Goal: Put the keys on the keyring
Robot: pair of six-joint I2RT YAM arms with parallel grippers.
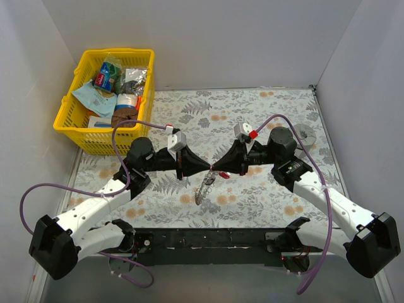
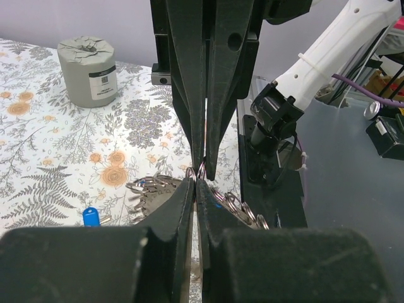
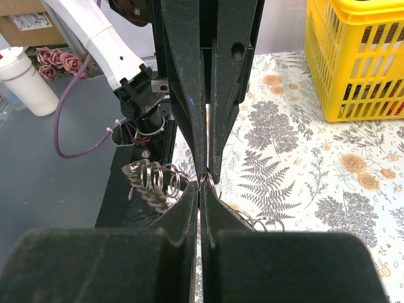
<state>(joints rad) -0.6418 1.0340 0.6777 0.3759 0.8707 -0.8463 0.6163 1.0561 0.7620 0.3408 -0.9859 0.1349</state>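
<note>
My left gripper [image 1: 206, 167] and right gripper [image 1: 216, 169] meet tip to tip above the middle of the table. The silvery beaded keyring [image 1: 204, 187] hangs from where they meet, well above the cloth. In the left wrist view the left gripper [image 2: 196, 182] is shut on the keyring [image 2: 150, 189], whose loops spread to both sides. In the right wrist view the right gripper [image 3: 200, 184] is shut on the same keyring [image 3: 150, 180]. A red key [image 1: 223, 175] shows just below the right fingertips. A blue key [image 2: 91, 216] lies on the cloth under the right gripper.
A yellow basket [image 1: 71, 118] full of packets stands at the back left and also shows in the right wrist view [image 3: 334, 95]. A squat grey cylinder [image 2: 89, 71] stands on the flowered cloth at the far right of the table [image 1: 307, 134]. White walls close in the table.
</note>
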